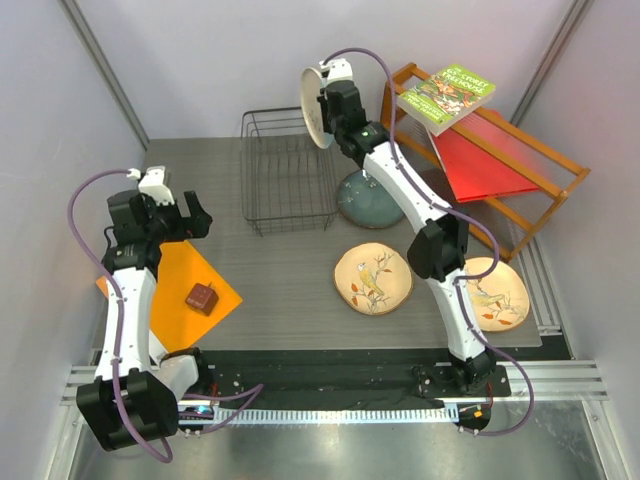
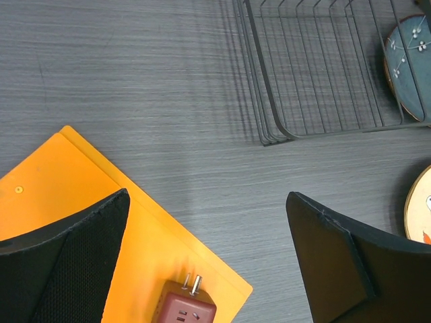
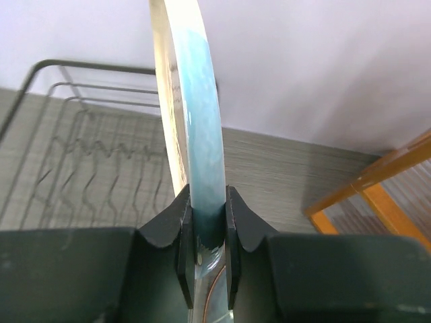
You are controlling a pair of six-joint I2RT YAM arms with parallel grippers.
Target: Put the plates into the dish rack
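Top external: holding cream and light-blue plate (image 1: pixel 316 106) upright, clamped in right gripper (image 1: pixel 327 102), at 1 o'clock of dish rack (image 1: pixel 288 185), left gripper (image 1: pixel 195 215) wide open; next, lowering inside.

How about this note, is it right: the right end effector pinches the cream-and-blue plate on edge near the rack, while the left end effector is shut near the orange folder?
Not quite. The left end effector is open, jaws wide apart near the orange folder, as the left wrist view shows. The rest stands.
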